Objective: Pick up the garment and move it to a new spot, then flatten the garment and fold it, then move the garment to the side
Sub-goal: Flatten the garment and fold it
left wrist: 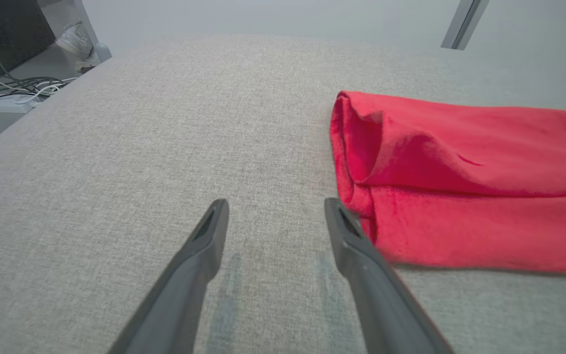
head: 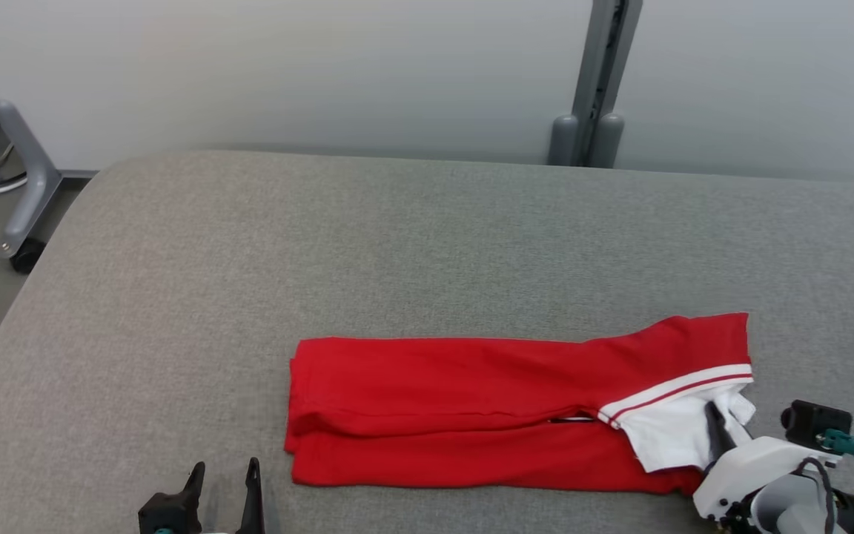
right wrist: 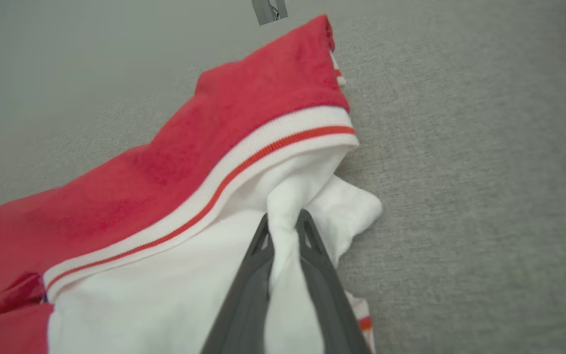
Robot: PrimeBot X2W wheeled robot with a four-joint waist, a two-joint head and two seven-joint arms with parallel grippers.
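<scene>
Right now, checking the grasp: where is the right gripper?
In the head view the right gripper sits at lower right, shut on the white fabric at the right end of the garment.

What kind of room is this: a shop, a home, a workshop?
Probably a lab or test room, not a home: a grey padded table holding one red garment, a stand on caster wheels beside it, and loose cables with a power strip on the floor.
</scene>
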